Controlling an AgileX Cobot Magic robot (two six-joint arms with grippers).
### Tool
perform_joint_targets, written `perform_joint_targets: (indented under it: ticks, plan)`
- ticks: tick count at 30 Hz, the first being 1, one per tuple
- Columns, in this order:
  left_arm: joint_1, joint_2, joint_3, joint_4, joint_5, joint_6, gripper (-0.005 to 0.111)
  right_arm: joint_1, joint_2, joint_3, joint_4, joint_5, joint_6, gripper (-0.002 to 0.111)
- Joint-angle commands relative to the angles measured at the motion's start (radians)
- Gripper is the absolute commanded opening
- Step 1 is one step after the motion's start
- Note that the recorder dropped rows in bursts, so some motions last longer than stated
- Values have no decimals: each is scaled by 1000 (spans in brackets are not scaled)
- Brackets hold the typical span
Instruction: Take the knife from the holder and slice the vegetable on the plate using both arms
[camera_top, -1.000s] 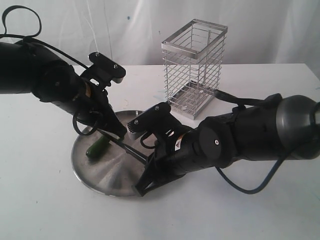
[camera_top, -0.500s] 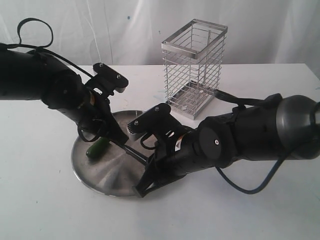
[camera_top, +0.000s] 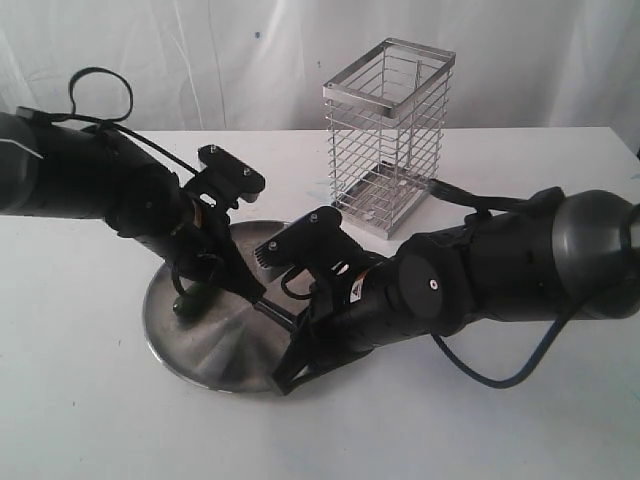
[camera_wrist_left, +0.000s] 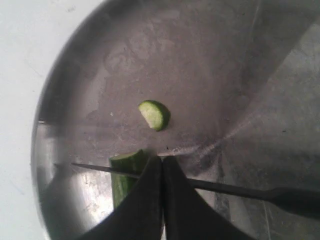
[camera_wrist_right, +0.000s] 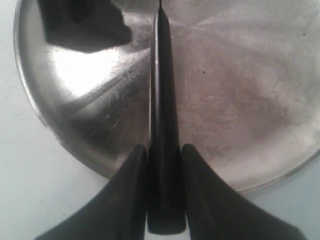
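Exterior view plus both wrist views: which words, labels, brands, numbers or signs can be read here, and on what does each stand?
No text can be read in any view.
The right-arm sticker: too small and blurred to read.
The left-arm sticker: too small to read.
The holder, plate and knife: no markings visible.

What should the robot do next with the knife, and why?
Probably press the knife down through the vegetable. The right tool grips its handle, the blade lies across the vegetable near its cut end, and one slice lies loose on the plate.
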Motion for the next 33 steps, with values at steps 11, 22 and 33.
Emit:
perform_joint_targets:
  ticks: [11, 22, 33]
  plan:
    - [2, 7, -48, 11, 7, -6, 0, 0, -12, 0, 2, 9, -15, 0]
    - [39, -97, -56, 40, 97, -6, 0, 0, 11, 0, -2, -5, -25, 0]
    - [44, -97, 36, -20, 19, -6, 0, 0, 19, 0, -2, -17, -31, 0]
